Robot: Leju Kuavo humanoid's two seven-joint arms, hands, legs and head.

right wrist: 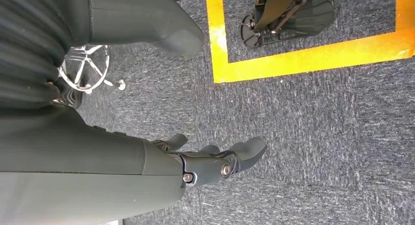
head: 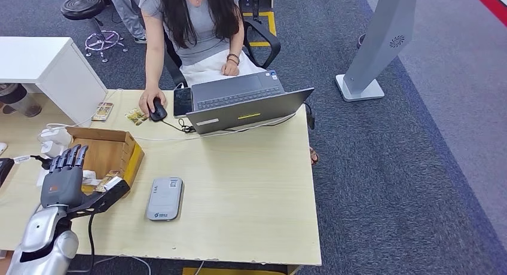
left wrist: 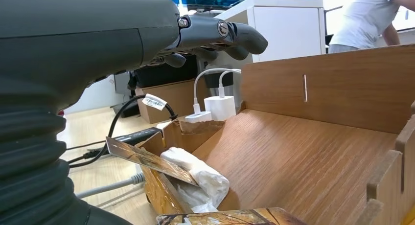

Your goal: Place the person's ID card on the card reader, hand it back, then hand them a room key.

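1. We see the left robot hand (head: 61, 178) over the near edge of the cardboard box (head: 128, 144), fingers straight and apart, holding nothing.
2. The right robot hand (right wrist: 215, 161) hangs over carpet, loosely spread and empty.
3. We judge the step is taking a key card from the box. A printed card (left wrist: 147, 160) leans on the box's near wall, thin, stiff and glossy, beside a soft white wad (left wrist: 200, 178).
4. To do it well, we'd come down onto the card's free edge and pinch it flat, avoiding the wad and the rigid brown walls.
5. The card reader (head: 164, 198), a smooth grey rounded slab, lies on the table (head: 251, 185) just beside the box with nothing on it.
6. We can't pick out the ID card.
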